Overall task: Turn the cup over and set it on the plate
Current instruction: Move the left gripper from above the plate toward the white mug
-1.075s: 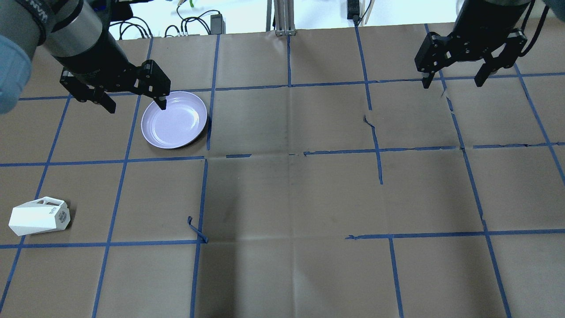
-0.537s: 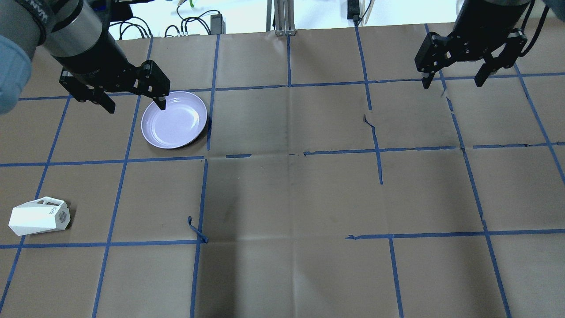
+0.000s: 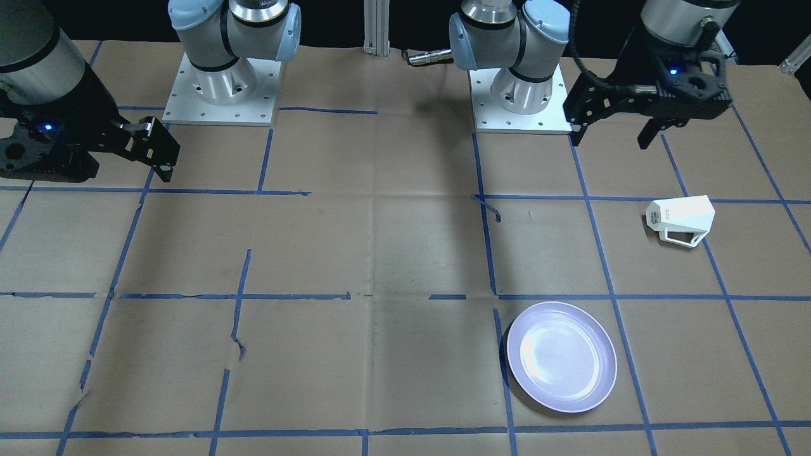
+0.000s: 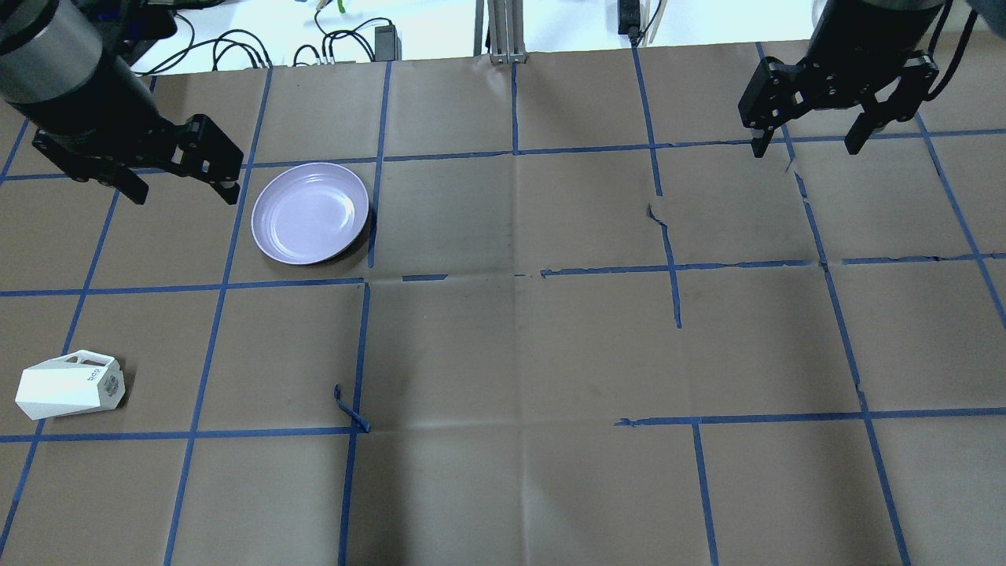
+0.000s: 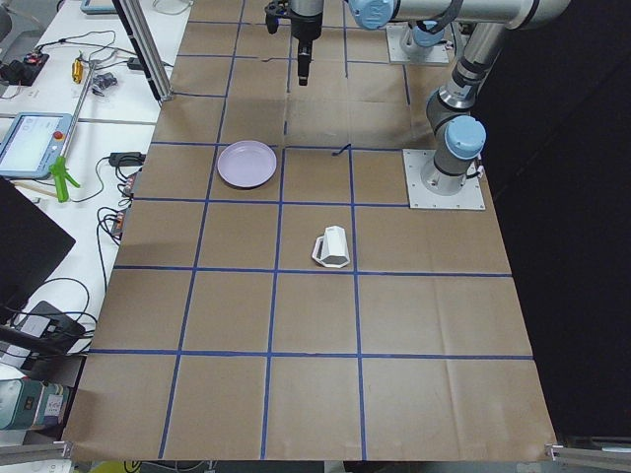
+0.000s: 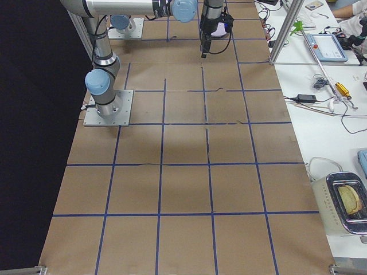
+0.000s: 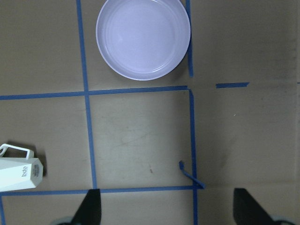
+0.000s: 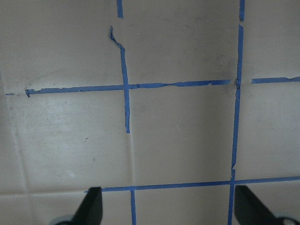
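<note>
From overhead, one cup lies on its side on the brown-papered table, its logo base turned to 3 o'clock and its handle to 12; one plate sits well apart from it, at about 2 o'clock from the cup. Two grippers show: the left gripper hangs at the plate's 9 o'clock, jaws spread wide with nothing between them, and the right gripper hangs far off at the plate's 3 o'clock, equally wide and empty. In the front-facing view the single cup lies at 1 o'clock from the single plate, handle to 6 o'clock, and the left gripper hovers at the cup's 11 o'clock, touching neither. The left side view shows one plate with one cup at its 5 o'clock, both flat on the paper. The right side view shows one gripper edge-on above the table; its spread cannot be judged there. The left wrist view has the plate at 12 o'clock, the cup cut by the frame at 8 o'clock, and two jaws far apart at the bottom edge. The right wrist view shows two jaws likewise far apart over taped paper
</note>
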Controlling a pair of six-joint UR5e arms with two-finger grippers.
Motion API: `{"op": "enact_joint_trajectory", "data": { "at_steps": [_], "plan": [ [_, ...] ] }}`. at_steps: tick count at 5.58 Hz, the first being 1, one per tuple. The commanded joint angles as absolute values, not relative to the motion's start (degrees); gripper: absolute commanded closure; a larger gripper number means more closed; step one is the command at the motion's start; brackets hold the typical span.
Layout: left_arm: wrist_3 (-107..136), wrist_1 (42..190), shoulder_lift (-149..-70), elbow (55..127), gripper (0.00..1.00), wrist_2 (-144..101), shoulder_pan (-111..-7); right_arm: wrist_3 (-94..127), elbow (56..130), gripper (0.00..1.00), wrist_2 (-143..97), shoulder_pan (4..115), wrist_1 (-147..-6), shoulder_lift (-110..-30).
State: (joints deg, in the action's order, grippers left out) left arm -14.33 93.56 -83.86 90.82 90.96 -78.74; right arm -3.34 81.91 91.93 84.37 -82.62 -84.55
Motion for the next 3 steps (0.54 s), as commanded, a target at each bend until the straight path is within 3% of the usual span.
{"op": "enact_joint_trajectory", "data": {
  "at_steps": [1,3],
  "plan": [
    [-30.65,96.93,-81.49,90.96,0.02,90.88,-68.0,-3.34,81.91,0.0,91.93,84.38,-82.62,-84.55],
    [-42.83,100.1,-80.51,90.88,0.02,90.97,-55.7,-3.34,81.91,0.0,91.93,84.38,-82.62,-84.55]
  ]
}}
